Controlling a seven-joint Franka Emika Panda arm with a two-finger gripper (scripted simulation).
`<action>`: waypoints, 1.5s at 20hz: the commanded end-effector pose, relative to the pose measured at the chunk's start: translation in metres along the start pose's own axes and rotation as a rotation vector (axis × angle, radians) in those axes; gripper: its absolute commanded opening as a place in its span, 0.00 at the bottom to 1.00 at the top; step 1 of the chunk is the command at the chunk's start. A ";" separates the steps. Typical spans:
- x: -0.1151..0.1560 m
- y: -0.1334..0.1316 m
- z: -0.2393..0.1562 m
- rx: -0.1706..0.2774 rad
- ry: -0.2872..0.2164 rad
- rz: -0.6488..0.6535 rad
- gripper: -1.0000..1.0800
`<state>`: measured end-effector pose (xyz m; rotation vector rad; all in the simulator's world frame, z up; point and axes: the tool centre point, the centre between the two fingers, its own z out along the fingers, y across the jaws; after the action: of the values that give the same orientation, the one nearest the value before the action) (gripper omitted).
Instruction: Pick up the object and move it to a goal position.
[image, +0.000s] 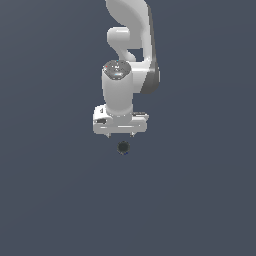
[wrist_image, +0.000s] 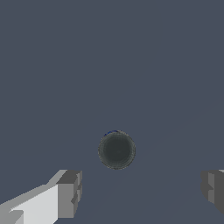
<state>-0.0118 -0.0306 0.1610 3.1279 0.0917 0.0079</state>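
Note:
The object is a tiny dark grey-black ball (image: 123, 148) with a faint blue speck, lying on the flat grey floor. In the wrist view it (wrist_image: 116, 151) shows as a dark round disc with a thin blue arc on its rim. My white gripper (image: 120, 135) hangs well above the ball, fingers pointing down. It is open and empty: in the wrist view the gripper (wrist_image: 142, 192) has its two grey fingertips (wrist_image: 70, 192) wide apart, with the ball lying beyond the gap between them, apart from both.
The white arm (image: 131, 55) rises behind the gripper to the top of the exterior view. Plain dark grey floor (image: 50, 200) lies all round.

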 end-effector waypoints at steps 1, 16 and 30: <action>-0.001 0.000 0.009 -0.001 -0.001 -0.047 0.96; -0.017 -0.007 0.078 0.007 -0.003 -0.422 0.96; -0.023 -0.010 0.097 0.013 -0.002 -0.524 0.96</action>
<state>-0.0347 -0.0229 0.0641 3.0093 0.9020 -0.0014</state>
